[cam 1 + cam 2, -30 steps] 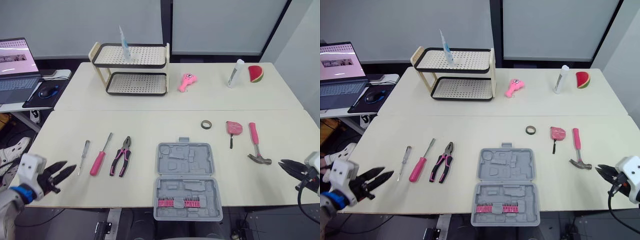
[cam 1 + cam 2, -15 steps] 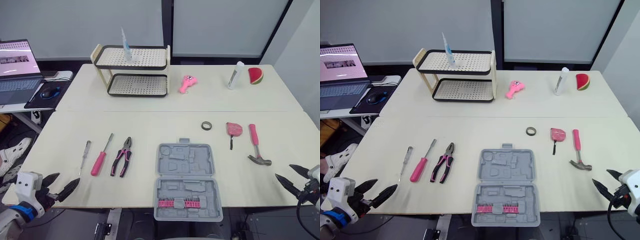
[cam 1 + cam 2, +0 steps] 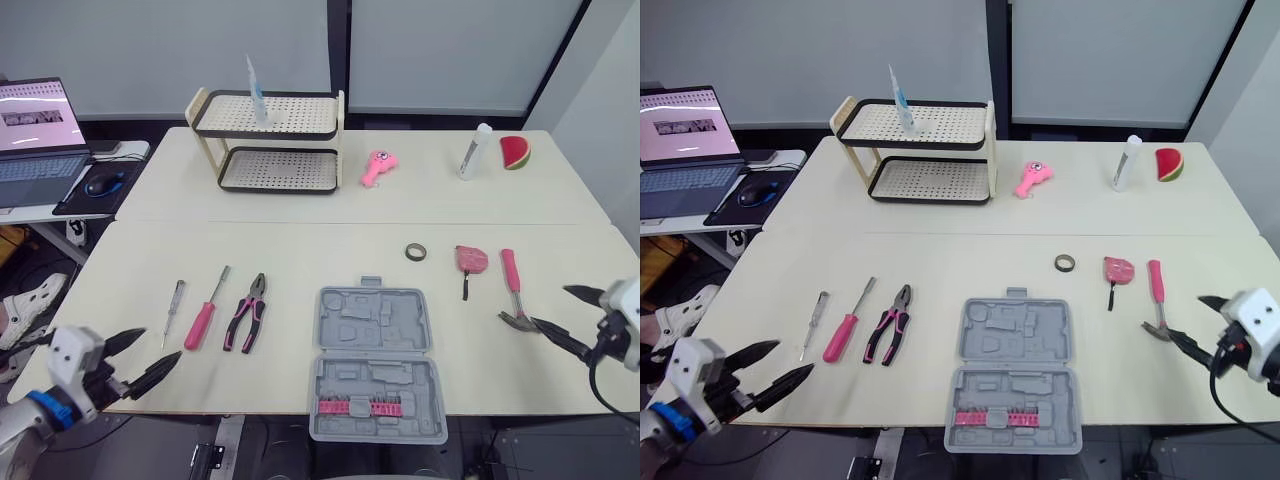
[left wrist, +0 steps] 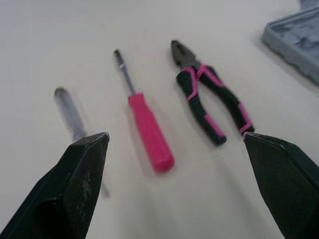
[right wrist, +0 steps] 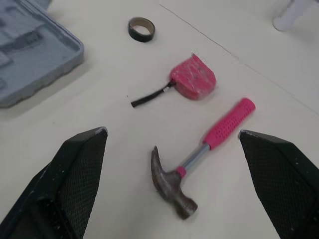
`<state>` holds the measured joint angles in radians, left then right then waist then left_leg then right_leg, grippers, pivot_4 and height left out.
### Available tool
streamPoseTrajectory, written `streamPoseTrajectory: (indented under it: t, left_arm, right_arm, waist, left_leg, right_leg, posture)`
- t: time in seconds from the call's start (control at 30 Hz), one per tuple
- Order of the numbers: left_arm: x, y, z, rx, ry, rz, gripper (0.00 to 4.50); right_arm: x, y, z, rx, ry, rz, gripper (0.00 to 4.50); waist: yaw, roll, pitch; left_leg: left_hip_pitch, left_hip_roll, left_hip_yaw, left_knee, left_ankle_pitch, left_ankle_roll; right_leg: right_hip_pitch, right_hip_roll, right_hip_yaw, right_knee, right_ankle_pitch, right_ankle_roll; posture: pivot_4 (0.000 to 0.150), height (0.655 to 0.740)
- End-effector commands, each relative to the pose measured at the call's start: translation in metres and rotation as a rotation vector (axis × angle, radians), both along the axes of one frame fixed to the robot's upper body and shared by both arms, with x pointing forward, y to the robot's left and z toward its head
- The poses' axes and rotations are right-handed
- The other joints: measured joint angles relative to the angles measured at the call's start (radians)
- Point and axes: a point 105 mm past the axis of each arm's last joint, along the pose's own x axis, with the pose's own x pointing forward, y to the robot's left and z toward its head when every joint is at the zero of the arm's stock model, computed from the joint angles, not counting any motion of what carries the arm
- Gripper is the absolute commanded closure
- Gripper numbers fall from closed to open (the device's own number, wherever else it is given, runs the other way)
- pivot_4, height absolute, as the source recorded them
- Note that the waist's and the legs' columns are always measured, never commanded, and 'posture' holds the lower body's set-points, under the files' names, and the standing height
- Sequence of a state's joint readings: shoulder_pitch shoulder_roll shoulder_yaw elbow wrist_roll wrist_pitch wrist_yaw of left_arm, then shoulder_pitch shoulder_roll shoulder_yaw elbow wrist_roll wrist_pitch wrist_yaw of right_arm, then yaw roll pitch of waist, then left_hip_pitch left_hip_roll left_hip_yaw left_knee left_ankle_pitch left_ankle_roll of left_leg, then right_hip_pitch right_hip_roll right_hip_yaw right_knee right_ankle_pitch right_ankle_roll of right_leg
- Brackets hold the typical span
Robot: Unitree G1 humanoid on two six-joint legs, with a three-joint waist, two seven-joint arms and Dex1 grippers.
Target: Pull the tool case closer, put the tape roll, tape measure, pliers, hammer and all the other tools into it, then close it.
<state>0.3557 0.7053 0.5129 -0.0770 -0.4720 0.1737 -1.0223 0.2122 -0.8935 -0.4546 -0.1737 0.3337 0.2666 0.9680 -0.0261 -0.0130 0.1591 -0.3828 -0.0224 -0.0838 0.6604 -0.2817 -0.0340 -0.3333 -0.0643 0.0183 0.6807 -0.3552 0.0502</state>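
Observation:
The grey tool case (image 3: pixel 375 365) lies open at the table's front edge, with a row of pink bits in its near half. To its left lie the pliers (image 3: pixel 245 312), a pink screwdriver (image 3: pixel 203 318) and a small clear screwdriver (image 3: pixel 172 305). The tape roll (image 3: pixel 416 251), pink tape measure (image 3: pixel 470 260) and pink-handled hammer (image 3: pixel 512 290) lie to its right. My left gripper (image 3: pixel 161 343) is open and empty at the front left edge, just short of the screwdrivers (image 4: pixel 147 132). My right gripper (image 3: pixel 549 305) is open and empty beside the hammer head (image 5: pixel 172 189).
A two-tier rack (image 3: pixel 268 140) with a tube (image 3: pixel 253 90) on top stands at the back. A pink toy (image 3: pixel 375 166), a white bottle (image 3: pixel 472 150) and a watermelon slice (image 3: pixel 513 152) lie behind the seam. A laptop (image 3: pixel 35 125) and mouse (image 3: pixel 100 184) sit on the side desk at left.
Both grippers have opened wide. The left one dropped toward the front edge, then came back up toward the screwdrivers. The right one moved in toward the hammer head.

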Motion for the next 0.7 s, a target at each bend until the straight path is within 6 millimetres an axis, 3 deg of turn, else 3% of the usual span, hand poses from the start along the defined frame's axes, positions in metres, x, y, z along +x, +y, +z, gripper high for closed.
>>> streamPoseTrajectory:
  t: [0.03,0.2,0.4,0.5,0.63,0.7]
  left_arm:
    - [0.011,-0.035,0.018,0.0,-0.029,-0.158,0.0]
    - [0.029,-0.085,0.041,-0.024,-0.06,-0.334,0.0]
    - [0.044,-0.118,0.061,-0.018,-0.074,-0.44,0.0]
    - [0.051,-0.126,0.066,0.009,-0.088,-0.451,0.0]
    - [0.057,-0.137,0.072,0.017,-0.098,-0.469,0.0]
    - [0.057,-0.142,0.073,0.021,-0.103,-0.485,0.0]
  right_arm:
    - [0.011,0.027,0.015,-0.03,0.041,0.118,0.01]
    - [0.045,0.064,0.032,-0.091,0.049,0.167,0.01]
    - [0.083,0.107,0.025,-0.125,0.07,0.213,0.01]
    - [0.099,0.121,0.018,-0.145,0.075,0.214,0.67]
    - [0.123,0.135,0.011,-0.169,0.068,0.198,1.94]
    - [0.133,0.14,0.007,-0.199,0.063,0.195,2.13]
  waist:
    - [-0.001,0.0,0.0]
    - [-0.002,0.0,0.001]
    - [-0.005,0.0,0.001]
    - [-0.005,0.0,0.001]
    - [-0.006,0.0,0.001]
    - [-0.006,0.0,0.001]
  left_leg:
    - [0.0,0.0,0.0,0.0,0.0,0.0]
    - [0.0,0.0,0.0,0.001,0.0,0.0]
    - [-0.003,0.0,0.001,0.0,0.0,0.0]
    - [-0.004,0.0,0.0,0.001,0.0,0.0]
    - [-0.004,-0.001,0.001,0.002,0.0,0.0]
    - [-0.004,-0.001,0.001,0.002,0.0,0.0]
  right_leg:
    - [0.0,0.0,0.0,0.0,0.0,0.0]
    - [-0.001,0.001,-0.001,0.001,0.0,0.0]
    - [-0.003,0.004,-0.001,0.0,0.0,0.0]
    - [-0.004,0.004,-0.001,0.0,0.0,0.0]
    - [-0.005,0.004,-0.002,0.001,0.0,0.0]
    - [-0.006,0.005,-0.002,0.001,0.0,0.0]
  posture:
    - [0.15,0.729]
    - [0.15,0.729]
    - [0.15,0.729]
    - [0.15,0.729]
    - [0.15,0.729]
    - [0.15,0.729]
